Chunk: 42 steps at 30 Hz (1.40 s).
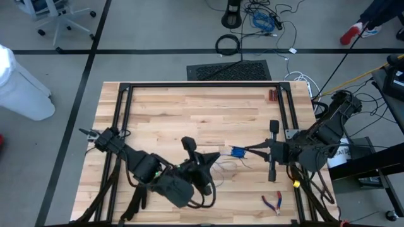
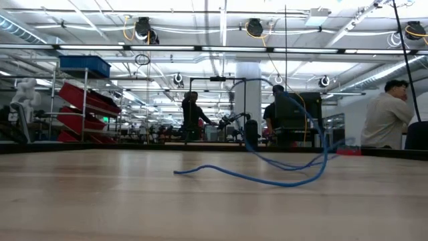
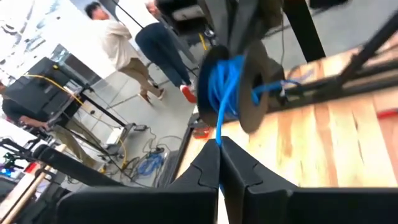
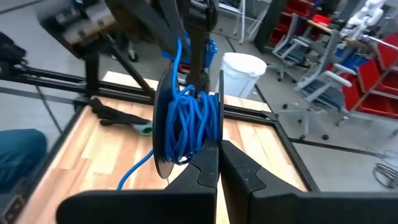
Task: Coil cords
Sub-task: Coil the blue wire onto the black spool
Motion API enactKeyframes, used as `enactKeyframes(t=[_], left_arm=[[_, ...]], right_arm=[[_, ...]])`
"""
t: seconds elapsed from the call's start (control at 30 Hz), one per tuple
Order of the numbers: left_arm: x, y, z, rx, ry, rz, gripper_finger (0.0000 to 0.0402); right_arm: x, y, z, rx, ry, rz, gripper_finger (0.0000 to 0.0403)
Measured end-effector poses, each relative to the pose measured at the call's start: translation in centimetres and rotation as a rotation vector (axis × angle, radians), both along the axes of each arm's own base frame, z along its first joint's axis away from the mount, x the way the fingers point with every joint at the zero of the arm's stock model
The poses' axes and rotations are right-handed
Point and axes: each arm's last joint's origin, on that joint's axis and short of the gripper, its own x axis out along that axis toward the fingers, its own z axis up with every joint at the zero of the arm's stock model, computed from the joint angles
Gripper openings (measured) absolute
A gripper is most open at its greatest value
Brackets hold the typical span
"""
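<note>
The right gripper (image 4: 217,146) was clamped on the spool (image 4: 186,121); the left gripper (image 3: 219,149) pinched the cord (image 2: 267,179), whose slack could be snagged.

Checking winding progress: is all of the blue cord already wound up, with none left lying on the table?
No; in the low view a long loose stretch of the blue cord lies snaking across the wooden table.
</note>
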Motion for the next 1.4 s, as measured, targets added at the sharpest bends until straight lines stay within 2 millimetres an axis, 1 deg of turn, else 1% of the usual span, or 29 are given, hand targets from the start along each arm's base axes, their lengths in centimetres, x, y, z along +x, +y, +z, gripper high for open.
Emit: enactKeyframes(t=[0.13, 0.37, 0.57, 0.63, 0.8, 0.97, 1.07, 1.23, 1.3, 1.4], left_arm=[[0.1, -0.9, -1.3, 0.009, 0.056, -0.029, 0.0026], [1.5, -2.5, -3.9, -0.018, 0.122, -0.103, 0.0076], [3.0, -3.4, -6.6, -0.015, 0.166, -0.101, 0.0085], [3.2, -3.6, -7.2, -0.014, 0.175, -0.097, 0.0086], [3.1, -3.5, -7.7, -0.076, 0.157, -0.037, 0.0086], [1.9, -3.8, -8.3, -0.068, 0.182, 0.022, 0.0086], [1.4, -4.4, -8.5, -0.073, 0.201, 0.004, 0.0086], [0.9, -5.3, -8.7, -0.126, 0.249, -0.076, 0.0086], [0.9, -5.4, -8.7, -0.135, 0.255, -0.085, 0.0086], [1.4, -4.7, -8.7, -0.173, 0.229, -0.048, 0.0086]], right_arm=[[-0.2, 0.4, 0.2, 0.000, -0.014, 0.025, 0.0000], [-0.5, 0.9, 0.4, -0.012, -0.031, 0.055, 0.0000], [-0.5, 1.0, 0.7, -0.010, -0.052, 0.058, 0.0000], [-0.6, 1.0, 0.7, -0.013, -0.052, 0.059, 0.0000], [-0.9, 1.0, 0.8, -0.015, -0.063, 0.042, 0.0000], [-1.5, 1.1, 1.0, -0.036, -0.086, -0.014, 0.0000], [-2.0, 1.1, 1.2, -0.032, -0.095, -0.007, 0.0000], [-2.7, 1.3, 1.4, -0.055, -0.114, -0.048, 0.0000], [-2.9, 1.4, 1.4, -0.059, -0.117, -0.052, 0.0000], [-3.1, 1.6, 1.5, -0.054, -0.121, -0.041, 0.0000]])
